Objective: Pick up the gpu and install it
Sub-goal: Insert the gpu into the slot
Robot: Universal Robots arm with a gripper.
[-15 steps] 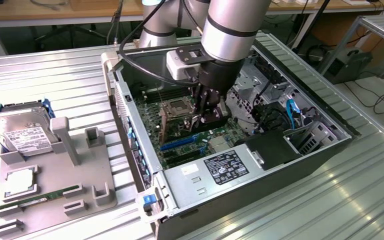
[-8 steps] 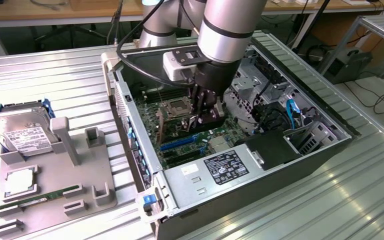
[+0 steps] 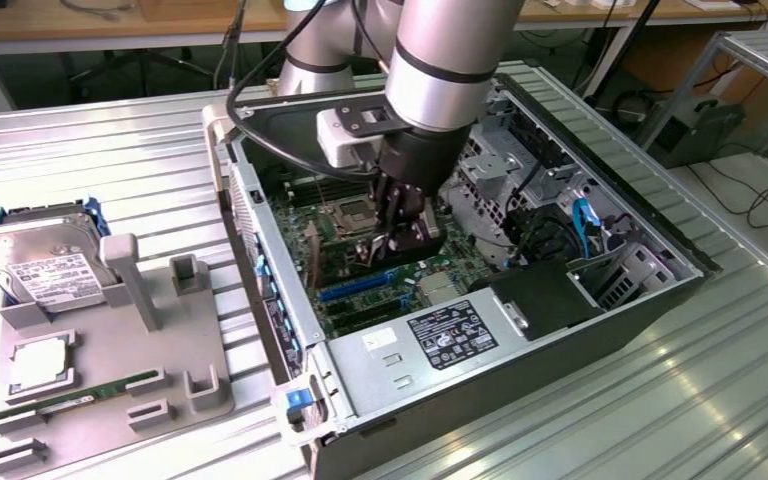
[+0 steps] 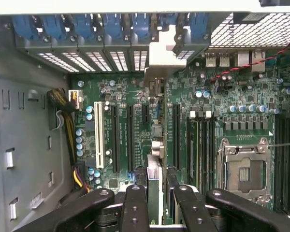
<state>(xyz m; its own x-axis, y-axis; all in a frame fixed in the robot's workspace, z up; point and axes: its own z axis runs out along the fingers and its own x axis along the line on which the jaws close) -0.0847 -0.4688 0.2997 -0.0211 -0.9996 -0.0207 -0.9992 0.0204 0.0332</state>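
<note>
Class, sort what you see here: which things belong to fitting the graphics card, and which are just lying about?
In the job: tool, gripping the graphics card; main board slots; computer case.
Lying about: hard drive, memory stick, square silver chip, grey holder.

The motherboard (image 4: 135, 96) is green, its expansion slots black, blue and one white (image 4: 98, 133). Blue clips (image 4: 87, 24) line the grey case (image 3: 398, 350). The gripper (image 4: 157, 205) is black.

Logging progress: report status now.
End effector shut on thin black circuit card with silver bracket. Card edge-on over green motherboard slots. Nothing visible in the way.
</note>
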